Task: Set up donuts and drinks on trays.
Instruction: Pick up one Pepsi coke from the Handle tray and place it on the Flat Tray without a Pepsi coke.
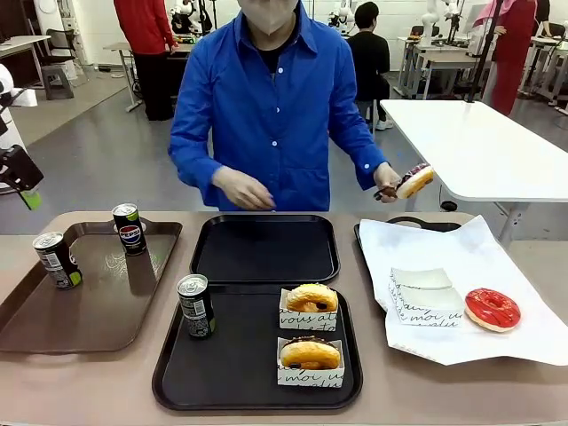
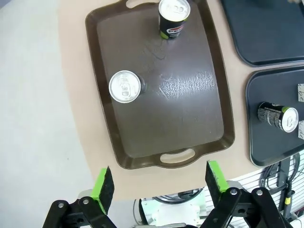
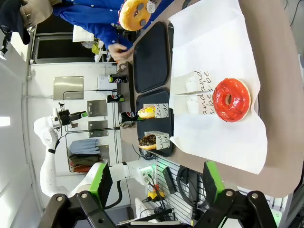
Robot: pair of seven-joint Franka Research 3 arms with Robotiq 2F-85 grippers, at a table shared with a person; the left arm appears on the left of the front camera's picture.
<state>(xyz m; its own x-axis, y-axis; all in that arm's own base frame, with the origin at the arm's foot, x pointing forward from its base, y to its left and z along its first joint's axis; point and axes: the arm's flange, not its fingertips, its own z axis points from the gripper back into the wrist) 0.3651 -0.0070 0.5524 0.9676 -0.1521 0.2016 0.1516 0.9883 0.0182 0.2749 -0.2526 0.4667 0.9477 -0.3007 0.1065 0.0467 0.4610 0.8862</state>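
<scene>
The near black tray (image 1: 240,359), at the table's near edge, held one drink can (image 1: 195,306) and two sleeved donuts (image 1: 311,298), one behind the other (image 1: 310,353), so I judged that tray close to complete. The far black tray (image 1: 264,250), just behind it, was bare and not yet started. Two more cans (image 1: 58,259) (image 1: 130,228) stood on a brown tray (image 1: 89,311) towards the table's left edge, waiting to be moved. Towards the right edge, a white paper sheet (image 1: 417,244) carried a red-glazed donut (image 1: 493,308) without a sleeve, lying just beside some empty sleeves (image 1: 424,297). The person across the table held another donut (image 1: 414,181) in a raised hand (image 1: 387,177), above the far right of the table.

My left fingers (image 2: 103,184) were spread wide with nothing between them, hovering over the table's near left corner by the brown tray. My right fingers (image 3: 102,183) were also apart and empty, looking towards the paper sheet from beyond the table's right edge.
</scene>
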